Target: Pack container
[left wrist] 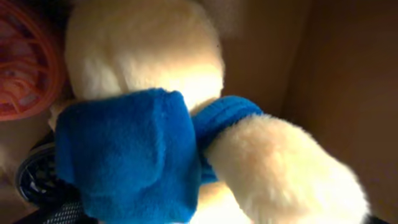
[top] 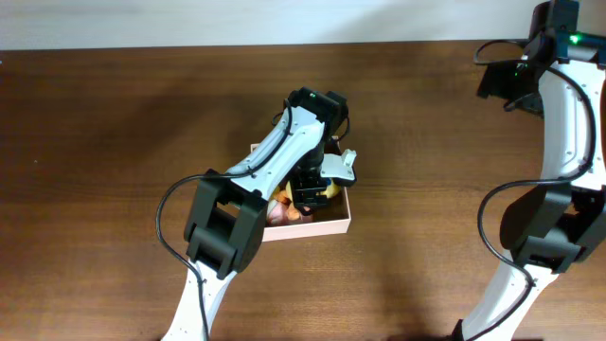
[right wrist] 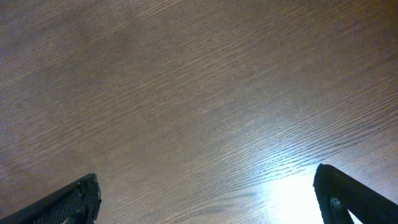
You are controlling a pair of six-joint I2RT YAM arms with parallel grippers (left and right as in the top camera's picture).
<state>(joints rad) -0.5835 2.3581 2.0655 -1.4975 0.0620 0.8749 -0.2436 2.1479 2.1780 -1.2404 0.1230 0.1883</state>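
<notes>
Container, a square shallow white-walled cardboard box, sits midway on the dark wooden table overhead; the left gripper dips into it, wide open. Left wrist: a cream plush toy with blue scarf fills our view. Right wrist: the right gripper gapes wide, holding nothing.

Overhead view looks straight down from high above on the whole table and the container. Left wrist view sits very close inside that container, against a plush toy. Right wrist view faces table wood, close.
</notes>
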